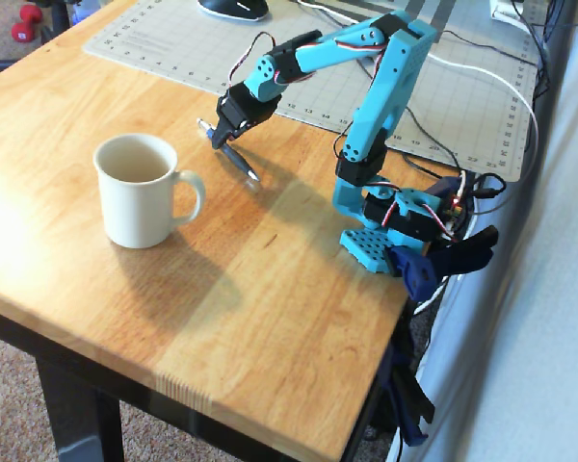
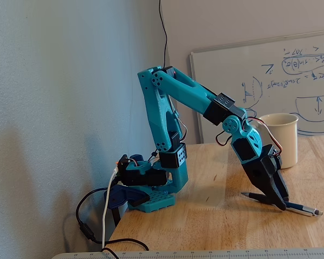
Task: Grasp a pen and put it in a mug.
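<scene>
1. Reaching down over the light wooden desk (image 1: 270, 279), our teal two-finger gripper (image 1: 215, 142) stands with its black fingertips at the slim dark-blue ballpoint pen (image 1: 233, 157).
2. We see the pen lying flat on the desk in the fixed view (image 2: 291, 205), its silver end sticking out to the right past the gripper (image 2: 281, 204).
3. We see the jaws drawn narrow around the pen's shaft, but we cannot tell from either view whether they actually pinch it.
4. In the overhead view the pen lies slanted, one end up-left of the gripper and the other down-right.
5. We find the plain cream-white ceramic mug (image 1: 135, 192) standing upright on the desk, well apart from the pen, lower left of it in the overhead view, with its loop handle turned right.
6. In the fixed view the mug (image 2: 281, 137) shows behind the arm, before a scribbled whiteboard (image 2: 291, 81).
7. We note a grey cutting mat (image 1: 173, 48) behind the arm in the overhead view.
</scene>
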### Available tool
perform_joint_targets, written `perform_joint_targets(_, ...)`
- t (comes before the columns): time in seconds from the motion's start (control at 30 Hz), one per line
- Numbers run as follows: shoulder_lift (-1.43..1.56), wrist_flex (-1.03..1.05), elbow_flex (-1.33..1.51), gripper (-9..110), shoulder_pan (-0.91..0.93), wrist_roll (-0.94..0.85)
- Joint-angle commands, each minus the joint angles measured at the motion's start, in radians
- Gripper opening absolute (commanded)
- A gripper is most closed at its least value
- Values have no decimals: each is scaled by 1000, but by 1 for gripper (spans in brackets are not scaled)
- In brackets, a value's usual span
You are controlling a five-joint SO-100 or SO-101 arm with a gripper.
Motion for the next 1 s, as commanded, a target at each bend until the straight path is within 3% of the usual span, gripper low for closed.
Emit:
perform_joint_targets(0.0,28,-6,-26,6,-2,-9)
perform_joint_targets(0.23,51,-17,-26,2,-6,-8)
perform_joint_targets(0.6,328,-35,29,2,-153,5)
perform_joint_targets(0.73,449,-176,69,2,-224,-8)
perform_joint_targets(0.97,578,-614,183,2,-268,-9)
